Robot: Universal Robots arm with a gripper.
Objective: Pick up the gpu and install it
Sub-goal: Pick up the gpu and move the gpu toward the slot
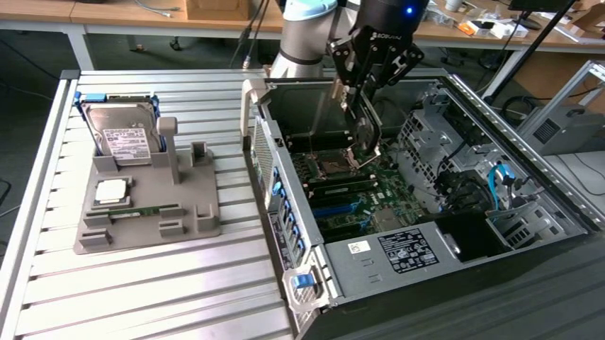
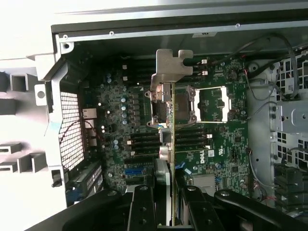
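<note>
1 gpu (image 2: 166, 96) above motherboard (image 2: 226, 144), blue cables (image 1: 499, 185) near

White lettering on the black body of the pincer (image 1: 362, 76) appears to read "ROBOTIQ", though the letters are hard to make out. In the wrist view the green motherboard (image 2: 226, 149) bears a white "DELL" mark, printed sideways. The power supply (image 1: 406, 252) carries a dense black-and-white label whose print is too small to read. The hard drive (image 1: 127, 138) label is likewise too small.
</note>
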